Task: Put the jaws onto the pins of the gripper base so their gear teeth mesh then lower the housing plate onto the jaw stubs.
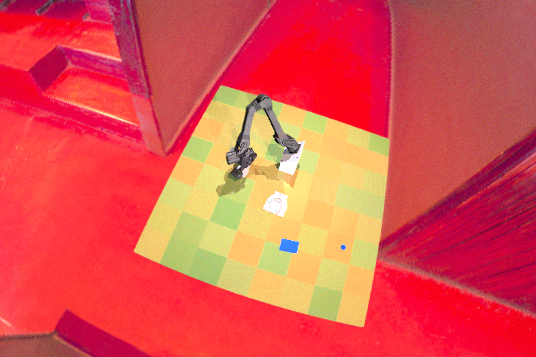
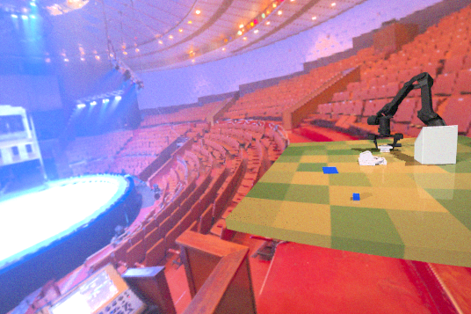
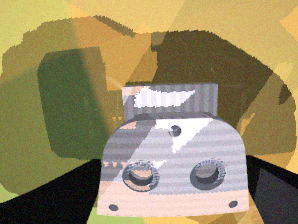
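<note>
The grey housing plate (image 3: 173, 163), with two round holes, lies flat on the checkered mat right under my hand. My gripper (image 3: 172, 166) is open; its dark fingers stand on either side of the plate and do not touch it. In the top view the gripper (image 1: 239, 167) is low over the mat, left of the arm's base. In the exterior view the gripper (image 2: 385, 142) hangs just above the plate (image 2: 386, 149). The white gripper base (image 1: 276, 203) sits in the middle of the mat, and also shows in the exterior view (image 2: 372, 159). I cannot make out the jaws on it.
A white box (image 2: 436, 144) stands at the arm's foot. A flat blue square (image 1: 289, 245) and a small blue piece (image 1: 343, 247) lie nearer the mat's front edge. The mat ends in a drop on all sides.
</note>
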Robot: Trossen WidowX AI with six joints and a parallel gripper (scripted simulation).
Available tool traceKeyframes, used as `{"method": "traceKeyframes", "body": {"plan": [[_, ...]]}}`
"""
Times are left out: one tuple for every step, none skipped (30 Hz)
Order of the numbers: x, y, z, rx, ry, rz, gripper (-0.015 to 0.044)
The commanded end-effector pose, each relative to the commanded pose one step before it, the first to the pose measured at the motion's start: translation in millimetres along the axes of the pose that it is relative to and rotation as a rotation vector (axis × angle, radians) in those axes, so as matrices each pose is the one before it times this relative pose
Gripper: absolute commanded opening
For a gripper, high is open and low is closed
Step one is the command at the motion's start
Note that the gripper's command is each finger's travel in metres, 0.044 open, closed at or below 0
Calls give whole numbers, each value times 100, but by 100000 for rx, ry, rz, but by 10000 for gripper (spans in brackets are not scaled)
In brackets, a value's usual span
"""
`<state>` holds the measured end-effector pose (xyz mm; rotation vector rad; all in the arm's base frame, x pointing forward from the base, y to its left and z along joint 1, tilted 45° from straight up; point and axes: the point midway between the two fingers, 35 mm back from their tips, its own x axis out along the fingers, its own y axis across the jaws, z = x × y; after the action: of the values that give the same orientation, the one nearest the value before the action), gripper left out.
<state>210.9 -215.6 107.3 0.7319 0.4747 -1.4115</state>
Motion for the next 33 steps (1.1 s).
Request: {"method": "traceKeyframes", "body": {"plan": [[0, 1, 0, 4, 1, 6, 387], [0, 0, 0, 0, 0, 0, 380], [0, 0, 0, 0, 0, 0, 373], [0, 0, 0, 0, 0, 0, 367], [0, 0, 0, 0, 0, 0, 360], [0, 0, 0, 0, 0, 0, 353], [0, 0, 0, 0, 0, 0, 351], [0, 0, 0, 0, 0, 0, 351], [0, 0, 0, 0, 0, 0, 351], [0, 0, 0, 0, 0, 0, 351], [0, 0, 0, 0, 0, 0, 351], [0, 0, 0, 0, 0, 0, 351], [0, 0, 0, 0, 0, 0, 351], [0, 0, 0, 0, 0, 0, 351], [0, 0, 0, 0, 0, 0, 351], [0, 0, 0, 0, 0, 0, 351], [-49, 10, -3, 2, 16, -1, 351], [-148, 29, -9, 5, 48, -4, 351], [-248, 45, -15, 7, 77, -6, 351], [-307, 51, -17, 6, 89, -6, 351], [-309, 46, -16, 4, 82, -5, 351], [-311, 41, -15, 1, 75, -4, 351], [-312, 36, -14, -2, 68, -3, 351], [-313, 31, -13, -5, 61, -1, 351], [-314, 25, -11, -7, 54, 0, 351], [-315, 20, -10, -10, 47, 2, 351], [-316, 15, -9, -13, 41, 4, 351], [-317, 10, -7, -15, 34, 6, 351], [-318, 5, -6, -18, 27, 8, 351], [-319, 0, -4, -20, 20, 10, 351], [-319, -6, -2, -23, 14, 13, 351], [-319, -11, -1, -25, 7, 15, 351], [-320, -16, 1, -27, 0, 18, 351]]}}
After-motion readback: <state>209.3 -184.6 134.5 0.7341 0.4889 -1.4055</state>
